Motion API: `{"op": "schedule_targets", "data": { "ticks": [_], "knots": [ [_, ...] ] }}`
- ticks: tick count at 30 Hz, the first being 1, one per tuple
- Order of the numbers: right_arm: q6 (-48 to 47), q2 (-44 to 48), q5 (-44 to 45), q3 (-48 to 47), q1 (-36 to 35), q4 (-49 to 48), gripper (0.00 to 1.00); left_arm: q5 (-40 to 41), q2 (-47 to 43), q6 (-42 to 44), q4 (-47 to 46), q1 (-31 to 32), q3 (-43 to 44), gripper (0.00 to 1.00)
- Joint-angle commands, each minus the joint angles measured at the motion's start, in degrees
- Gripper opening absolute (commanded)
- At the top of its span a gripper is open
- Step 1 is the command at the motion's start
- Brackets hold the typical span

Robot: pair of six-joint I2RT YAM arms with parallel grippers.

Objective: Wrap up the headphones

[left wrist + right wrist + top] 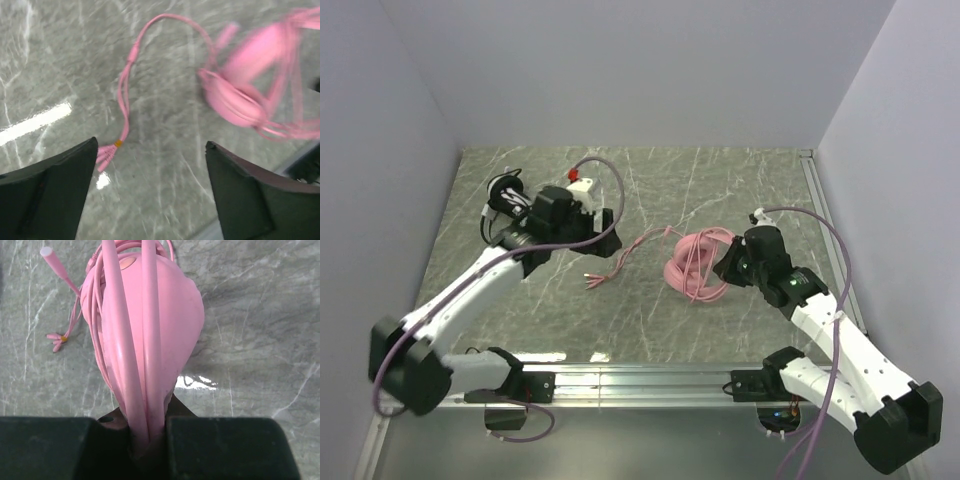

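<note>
1. Two-finger left gripper [151, 145] is spread wide, nothing held.
2. All-pink over-ear plastic headset [695, 265] is pinched by its band in the right gripper [145, 440], mid-table.
3. Its thin pink cable [123, 95] is laid just beneath the left gripper, long axis running toward the headset; left arm judged nearer.
4. No container is seen.

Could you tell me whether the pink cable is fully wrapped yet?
Not fully: loops lie around the pink headset, but the pink cable trails loose to its plugs on the table.
</note>
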State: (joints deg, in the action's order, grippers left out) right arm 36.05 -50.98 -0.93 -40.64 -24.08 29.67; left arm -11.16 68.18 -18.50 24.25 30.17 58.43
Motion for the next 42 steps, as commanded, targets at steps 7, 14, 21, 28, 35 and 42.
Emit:
{"op": "schedule_targets", "data": {
  "ticks": [7,14,21,28,35,42],
  "knots": [
    [-0.5,3.4,-1.4,-4.4,0.3,-3.4,0.00,13.4,11.4,-7.0,-20.4,-0.7,-3.8,0.99],
    [-0.6,4.0,-1.6,-4.7,0.3,-3.1,0.00,6.9,21.4,2.5,-18.2,-0.9,1.1,0.97],
    [-0.6,4.0,-2.3,-5.3,0.4,-2.9,0.00,1.7,31.4,3.5,-16.6,-0.9,4.6,0.78],
    [-0.7,4.1,-2.9,-5.1,0.3,-3.1,0.00,1.5,24.3,1.7,-19.4,0.3,-4.5,0.79],
    [-0.2,4.4,-3.4,-4.6,0.3,-3.7,0.00,8.0,22.3,1.5,-16.9,3.5,-8.4,0.75],
    [0.0,5.1,-3.8,-4.7,0.3,-3.5,0.00,13.5,25.7,2.2,-13.3,5.2,-5.4,0.66]
  ]
}}
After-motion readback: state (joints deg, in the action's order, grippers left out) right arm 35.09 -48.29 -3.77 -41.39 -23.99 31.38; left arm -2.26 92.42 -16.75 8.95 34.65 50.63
